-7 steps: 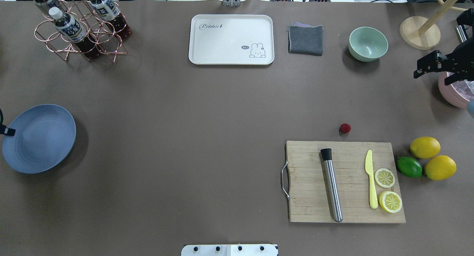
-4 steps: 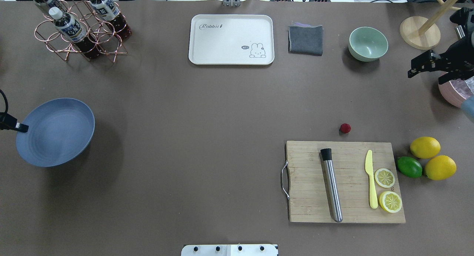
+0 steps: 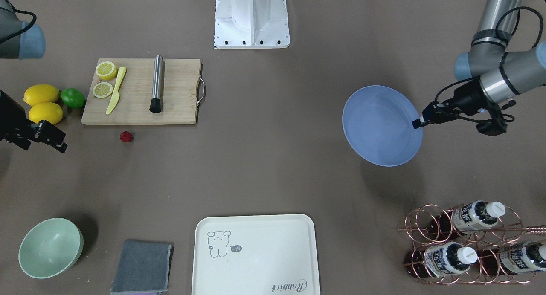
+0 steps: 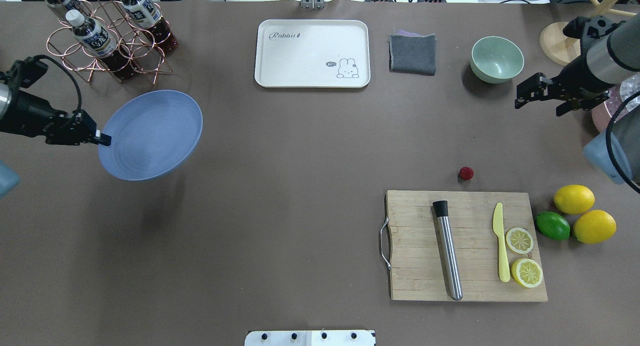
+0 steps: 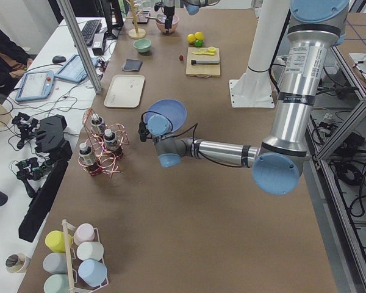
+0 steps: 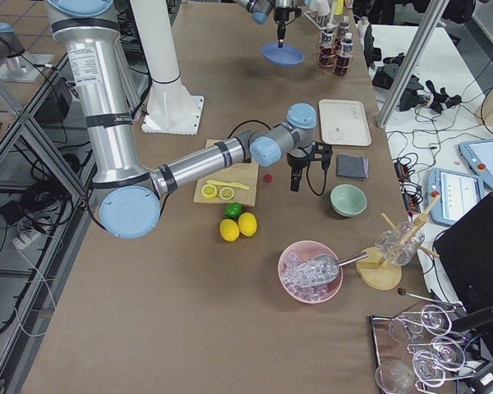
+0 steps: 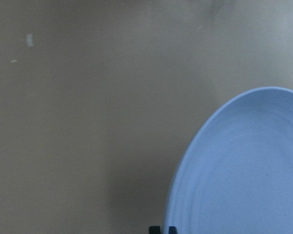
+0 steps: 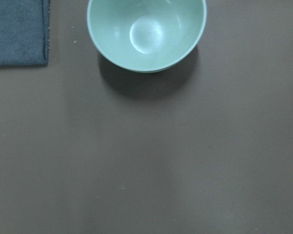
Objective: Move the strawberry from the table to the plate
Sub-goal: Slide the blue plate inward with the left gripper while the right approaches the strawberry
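The left gripper [image 4: 102,137] is clamping the rim of the round matte blue-lavender plate [image 4: 150,136], holding it off the brown-grey worktop [image 4: 300,186]. The right gripper [image 4: 537,105] is hovering, jaws apart. The tiny dark-red bumpy strawberry [image 4: 466,173] is lying well apart from it, nearer the robot.

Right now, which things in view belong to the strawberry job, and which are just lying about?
In the job: strawberry on the table; plate, gripped at its rim by the left hand; right hand.
Lying about: cutting board, lemons, lime, green bowl, cream tray, grey cloth, racked bottles.
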Controlling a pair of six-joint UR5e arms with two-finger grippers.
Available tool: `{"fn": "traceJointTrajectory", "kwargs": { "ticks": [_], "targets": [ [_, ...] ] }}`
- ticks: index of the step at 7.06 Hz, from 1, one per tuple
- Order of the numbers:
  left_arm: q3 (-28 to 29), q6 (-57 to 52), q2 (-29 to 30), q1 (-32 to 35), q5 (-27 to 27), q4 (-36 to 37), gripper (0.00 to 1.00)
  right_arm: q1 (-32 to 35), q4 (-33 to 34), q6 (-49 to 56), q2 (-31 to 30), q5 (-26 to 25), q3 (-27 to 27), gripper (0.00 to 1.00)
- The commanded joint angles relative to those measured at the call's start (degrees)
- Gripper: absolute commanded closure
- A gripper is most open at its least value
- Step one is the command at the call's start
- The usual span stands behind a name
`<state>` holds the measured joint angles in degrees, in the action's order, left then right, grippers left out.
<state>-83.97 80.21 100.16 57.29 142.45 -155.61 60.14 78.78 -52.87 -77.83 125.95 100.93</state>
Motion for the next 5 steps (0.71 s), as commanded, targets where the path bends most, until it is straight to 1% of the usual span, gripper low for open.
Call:
{"fn": "traceJointTrajectory", "kwargs": {
  "ticks": [1,3,4,5],
  "targets": [
    [-4.9,7.3,2.7,-8.2,-9.9,3.6,1.0,-6.3,0.0,-4.9,2.7,-3.8,0.2,0.0],
    [-18.9,7.5,3.3,-17.3,-22.7,23.1,1.0,-9.9,-0.1,-5.5,3.1,-5.0,0.4,0.0],
    [-20.6,8.7,5.6,-20.7,-27.5,27.7,1.0,-11.9,-0.6,-6.9,3.1,-6.0,0.6,0.0],
    [-20.2,13.1,8.9,-23.8,-30.3,30.8,1.0,-14.4,-0.9,-9.6,3.2,-8.5,0.5,0.0]
  ]
}}
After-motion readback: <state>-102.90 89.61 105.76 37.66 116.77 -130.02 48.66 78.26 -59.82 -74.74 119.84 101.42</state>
